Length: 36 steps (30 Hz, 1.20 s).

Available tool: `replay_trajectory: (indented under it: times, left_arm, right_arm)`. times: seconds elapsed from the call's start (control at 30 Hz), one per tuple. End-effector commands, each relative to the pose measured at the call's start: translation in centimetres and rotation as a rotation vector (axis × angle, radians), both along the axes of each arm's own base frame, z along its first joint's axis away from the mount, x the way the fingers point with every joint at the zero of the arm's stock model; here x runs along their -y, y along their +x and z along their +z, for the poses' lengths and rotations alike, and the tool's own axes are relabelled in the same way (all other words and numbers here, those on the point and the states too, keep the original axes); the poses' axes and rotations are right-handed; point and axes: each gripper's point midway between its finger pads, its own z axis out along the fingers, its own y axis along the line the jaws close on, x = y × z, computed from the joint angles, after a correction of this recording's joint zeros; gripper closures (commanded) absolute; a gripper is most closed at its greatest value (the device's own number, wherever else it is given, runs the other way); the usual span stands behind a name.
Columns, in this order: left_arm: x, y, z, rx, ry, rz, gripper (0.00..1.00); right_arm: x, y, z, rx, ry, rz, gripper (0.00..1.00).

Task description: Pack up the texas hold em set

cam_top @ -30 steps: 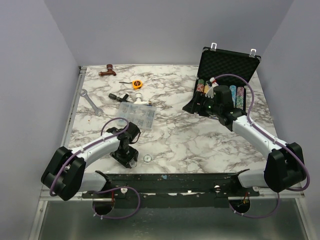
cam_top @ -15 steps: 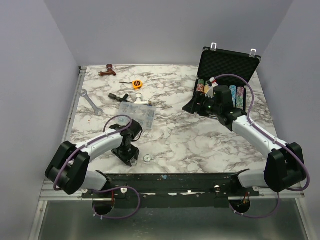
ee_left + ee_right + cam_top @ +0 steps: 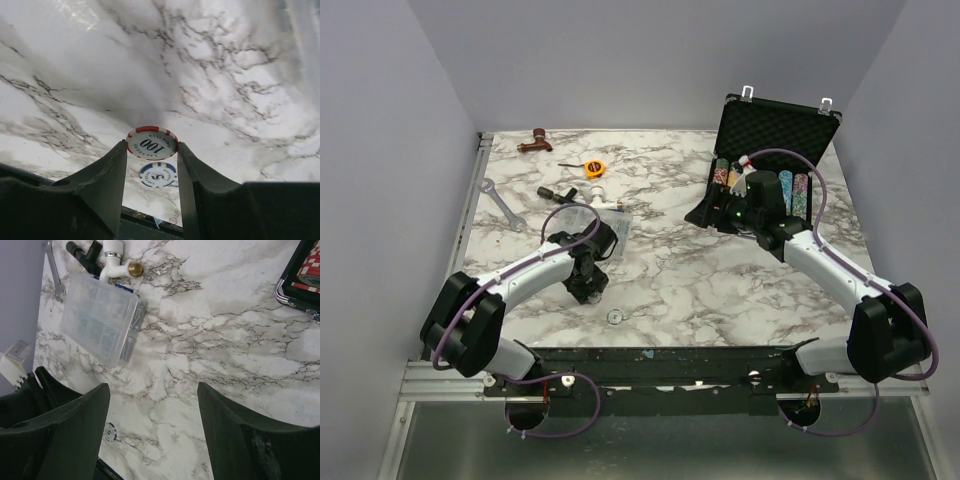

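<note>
Left wrist view: my left end effector (image 3: 152, 150) is grasping a red-and-white chip (image 3: 152, 143), lifted off the tabletop (image 3: 225, 75). A blue chip (image 3: 158, 175) lies far from the open case (image 3: 775, 125). My right end effector (image 3: 152, 390) hangs released beside the case. Since the earlier frame my left arm moved a little toward the case. Next, I think, I must carry this chip there.

A table (image 3: 670, 270) with a white, grey-veined marble top is enclosed on three sides by plain pale lavender walls (image 3: 640, 60). An aluminium rail (image 3: 467, 215) is fitted along its left edge. The scene is evenly lit.
</note>
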Motion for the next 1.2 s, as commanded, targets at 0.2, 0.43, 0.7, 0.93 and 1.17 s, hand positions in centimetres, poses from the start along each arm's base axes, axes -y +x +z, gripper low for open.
replay_trajectory:
  times: [0.2,0.43,0.7,0.93,1.17]
  left_arm:
    - [3.9,3.2,2.5,0.106,-0.088,-0.153,0.78]
    - [7.8,4.8,5.0,0.136,-0.249,-0.210,0.79]
    - [12.5,6.4,8.0,0.143,-0.433,-0.269,0.80]
    - [14.6,6.8,9.2,0.125,-0.521,-0.283,0.80]
    - [16.1,6.6,9.6,0.098,-0.595,-0.289,0.83]
  right_arm:
    - [0.0,-0.7,-2.6,-0.071,-0.030,0.007,0.27]
    - [-0.3,-2.8,-4.3,-0.112,0.015,0.032,0.25]
    - [-4.7,-8.0,-2.3,-0.013,0.241,0.217,0.28]
    - [-6.1,-8.5,-1.9,0.036,0.315,0.196,0.33]
    - [-6.9,-7.8,-3.1,0.000,0.324,0.178,0.39]
